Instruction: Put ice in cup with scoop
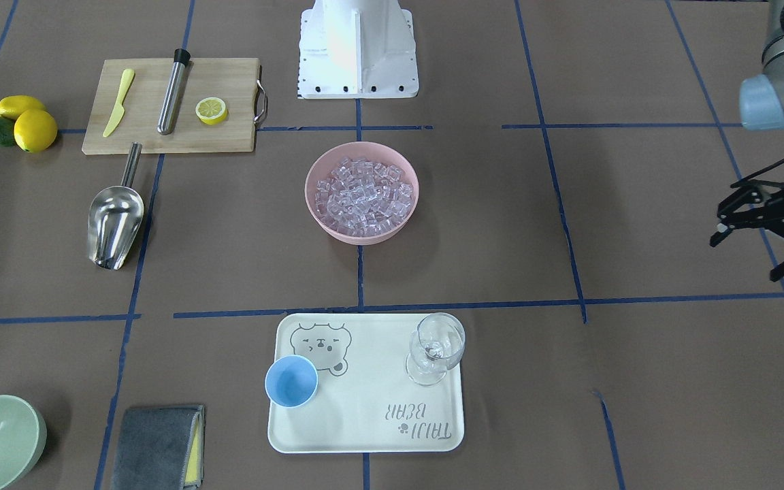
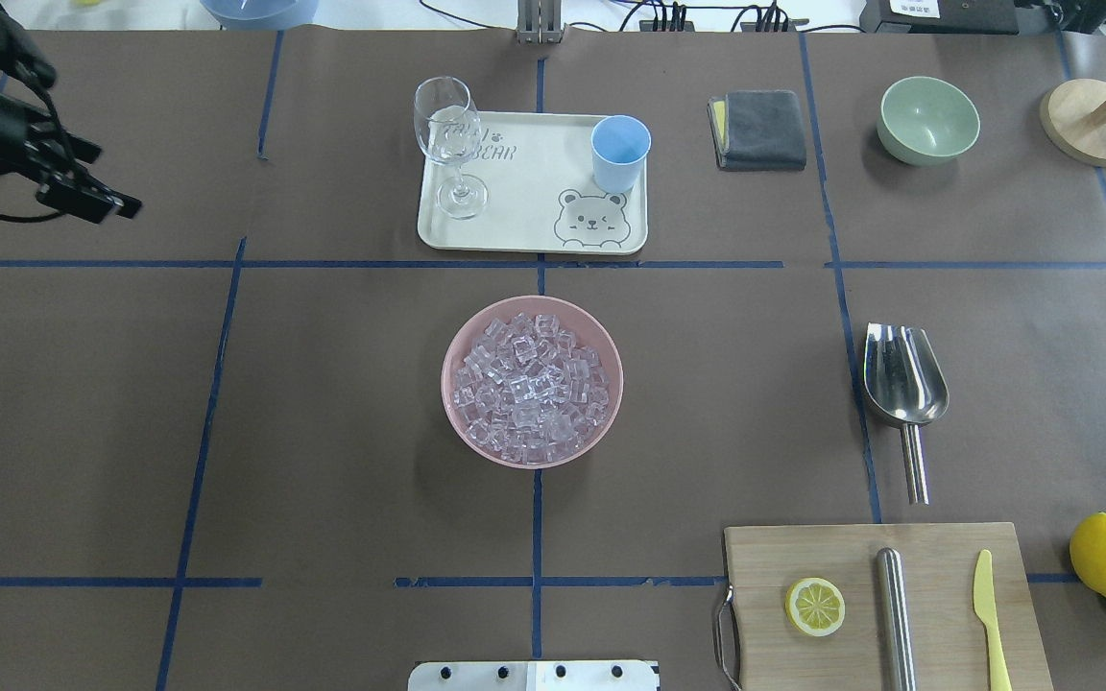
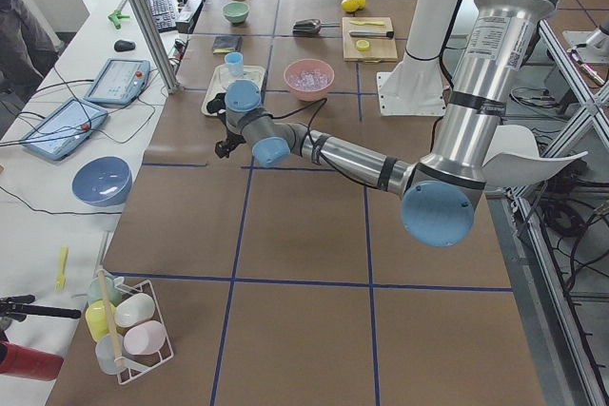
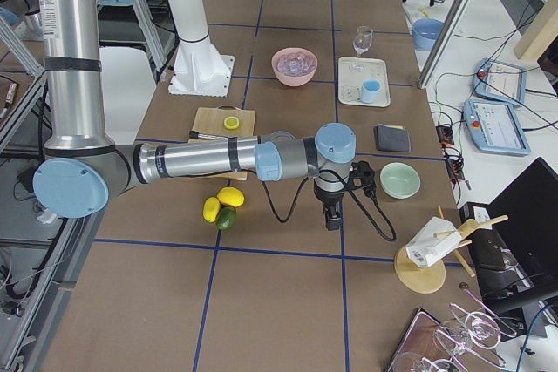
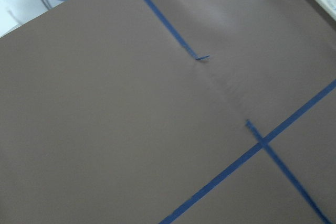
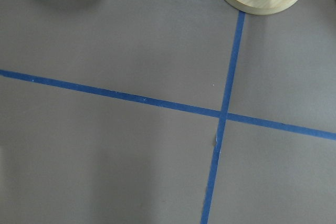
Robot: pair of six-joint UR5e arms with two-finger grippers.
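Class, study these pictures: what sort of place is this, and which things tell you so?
Probably a robotics lab, not a kitchen: a robot arm reaches over a table gridded with blue tape, and touchscreen tablets lie on the side bench.

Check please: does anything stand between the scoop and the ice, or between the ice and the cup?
Nothing visible does. Bare table lies between the scoop and the bowl of ice. From the ice to the cup there is only the low tray rim; the glass stands at the tray's other end, off that line.
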